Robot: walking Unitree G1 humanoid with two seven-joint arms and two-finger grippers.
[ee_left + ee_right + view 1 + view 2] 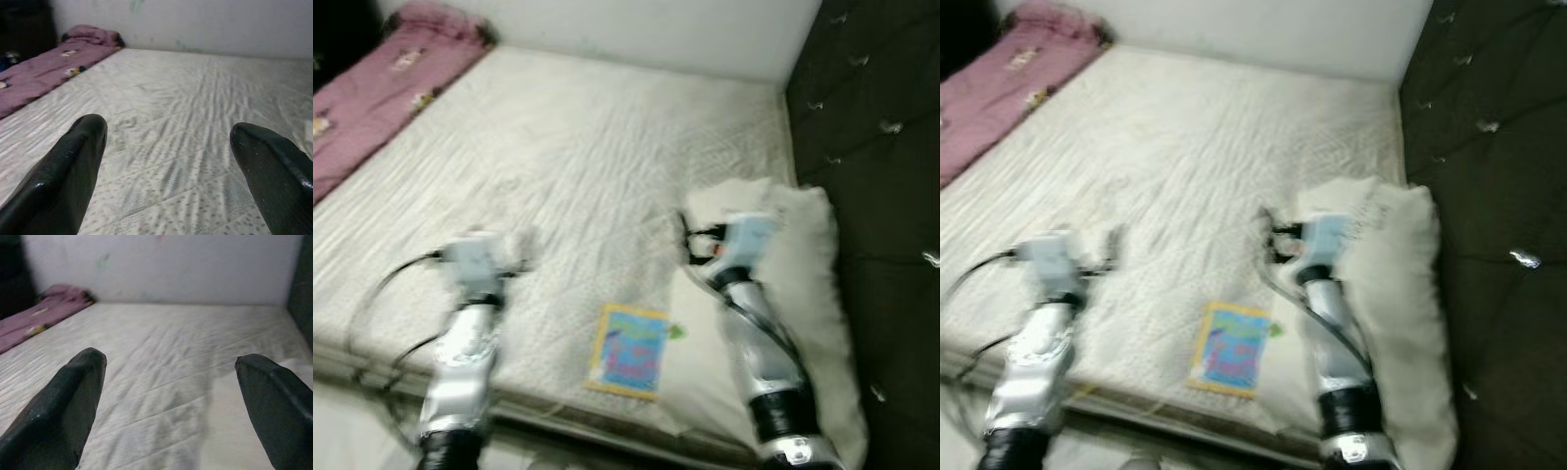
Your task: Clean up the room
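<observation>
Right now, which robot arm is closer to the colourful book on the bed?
Probably the right. The book lies near the bed's front edge, closer to the right arm, beside the white pillow. The right gripper is open, like the left gripper, which is farther off.

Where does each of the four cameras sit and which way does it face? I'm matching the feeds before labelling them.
Left eye view: on the head, looking forward and down at the mattress, book, pillow; both silver arms show.
Right eye view: its stereo twin, same scene.
Left wrist view: on the left wrist, looking over the mattress to the purple blanket; left gripper jaws apart.
Right wrist view: on the right wrist, facing the white wall; right gripper jaws apart.
Both wrist views share blanket and wall.
</observation>
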